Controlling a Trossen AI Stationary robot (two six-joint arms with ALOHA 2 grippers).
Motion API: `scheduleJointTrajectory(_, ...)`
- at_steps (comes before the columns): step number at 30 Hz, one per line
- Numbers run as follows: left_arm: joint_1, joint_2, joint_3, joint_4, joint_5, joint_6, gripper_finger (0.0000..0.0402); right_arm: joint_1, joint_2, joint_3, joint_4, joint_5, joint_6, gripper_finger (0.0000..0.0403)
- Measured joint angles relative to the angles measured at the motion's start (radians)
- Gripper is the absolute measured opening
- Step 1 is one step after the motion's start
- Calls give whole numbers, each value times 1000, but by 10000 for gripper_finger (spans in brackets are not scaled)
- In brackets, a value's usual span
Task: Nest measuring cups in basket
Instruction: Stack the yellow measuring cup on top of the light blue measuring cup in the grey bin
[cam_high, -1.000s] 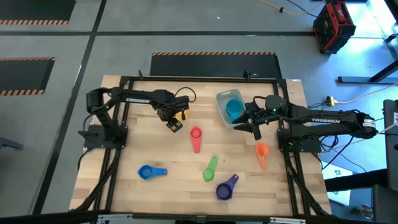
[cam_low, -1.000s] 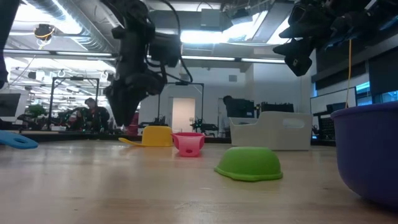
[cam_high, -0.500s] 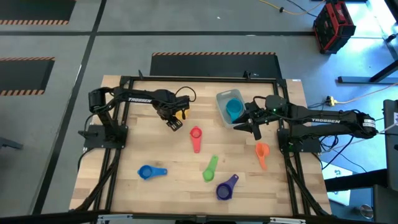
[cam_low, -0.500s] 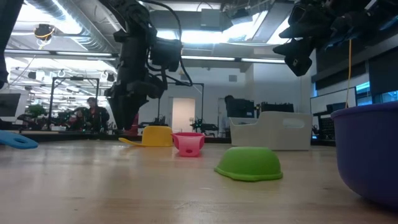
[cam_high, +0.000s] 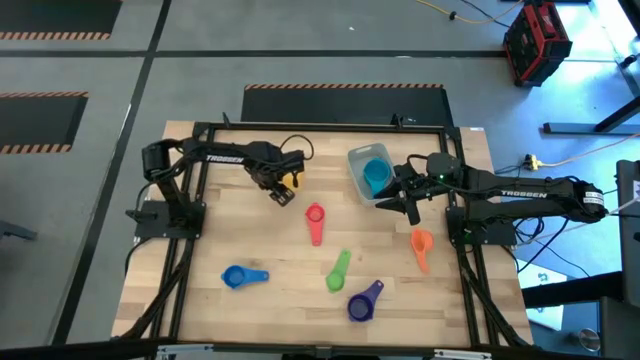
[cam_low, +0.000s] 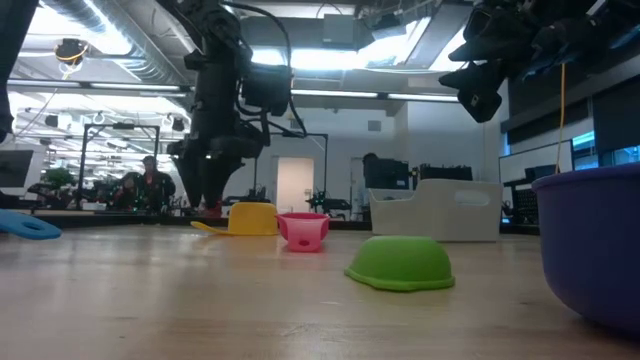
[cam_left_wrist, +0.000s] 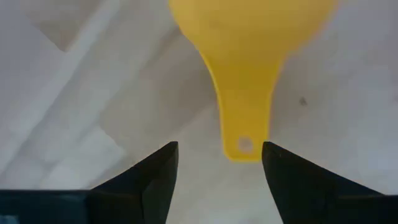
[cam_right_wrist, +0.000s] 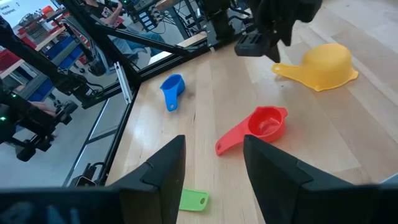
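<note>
Purple cup (cam_low: 600, 250), smooth plastic, looms nearest in the low view; beyond, the green (cam_low: 400, 263) lies bowl-down. Farther, left gripper (cam_left_wrist: 214, 171), jaws apart, flanks the yellow cup's (cam_left_wrist: 249, 56) flat handle. Right gripper (cam_right_wrist: 211, 168), jaws apart, hangs beside the translucent basket (cam_high: 358, 172) holding the teal cup (cam_high: 376, 176).

yellow cup (cam_left_wrist: 252, 37) bowl cut off in left wrist view, blurred

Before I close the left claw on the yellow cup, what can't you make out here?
- Yellow plastic measuring cup: bowl cut off by the left wrist view's edge; in the high view the left claw covers most of it.
- Teal plastic cup in the translucent rectangular basket: low view shows only the basket's wall.
- Right claw: high view too small to show finger contact.
</note>
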Motion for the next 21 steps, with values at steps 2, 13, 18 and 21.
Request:
scheduleJointTrajectory(2,8,0,0,0,2,21,233,0,0,0,0,0,0,168)
scheduleJointTrajectory(13,9,3,0,3,69,49,233,0,0,0,0,0,0,168)
scheduleJointTrajectory(18,2,47,0,31,77,76,234,0,0,0,-2,0,0,168)
scheduleJointTrajectory(21,-2,77,0,39,82,86,234,0,0,0,-5,0,0,168)
